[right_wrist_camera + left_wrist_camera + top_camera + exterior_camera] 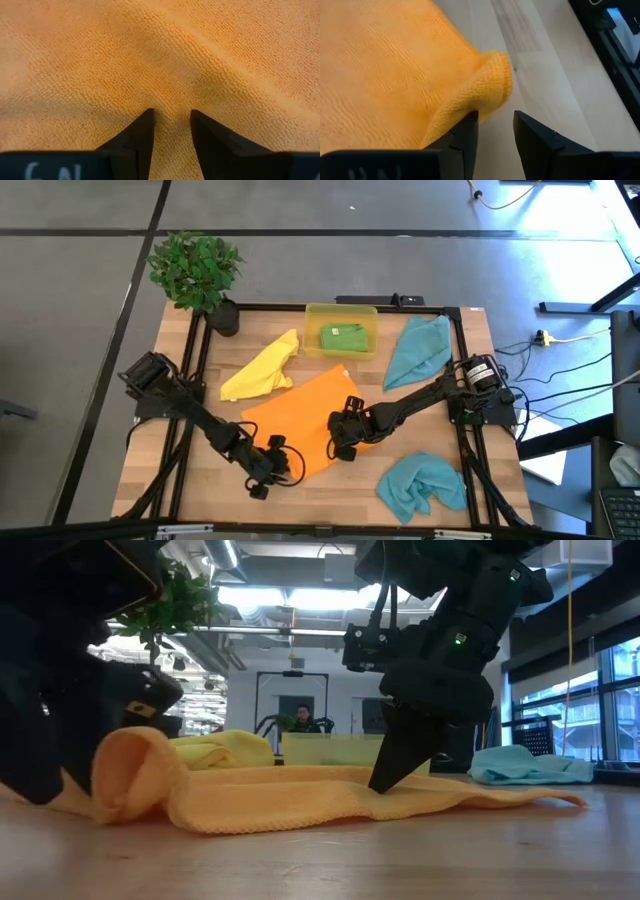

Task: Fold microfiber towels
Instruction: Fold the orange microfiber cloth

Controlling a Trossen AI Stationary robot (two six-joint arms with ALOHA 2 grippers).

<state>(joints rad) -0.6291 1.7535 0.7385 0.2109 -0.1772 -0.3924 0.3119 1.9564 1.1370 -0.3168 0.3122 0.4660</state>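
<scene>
The orange towel point(300, 420) is spread at the counter's point(180, 480) centre. Its lower corner is touched by the left tool point(268, 472), its right edge by the right tool point(345, 448); a yellow towel point(262, 368) and bin point(342, 312) lie above.

Spread towel point(300, 415) lying mid-surface; bin point(341, 313) sitting behind it, folded towel point(341, 336) lying inside; plant point(197, 272) standing at rear left.

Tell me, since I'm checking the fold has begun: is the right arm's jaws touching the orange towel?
Touching. The low view shows the right gripper tips pressed into the orange towel; its wrist view shows cloth lying nearly flat beneath them.
</scene>
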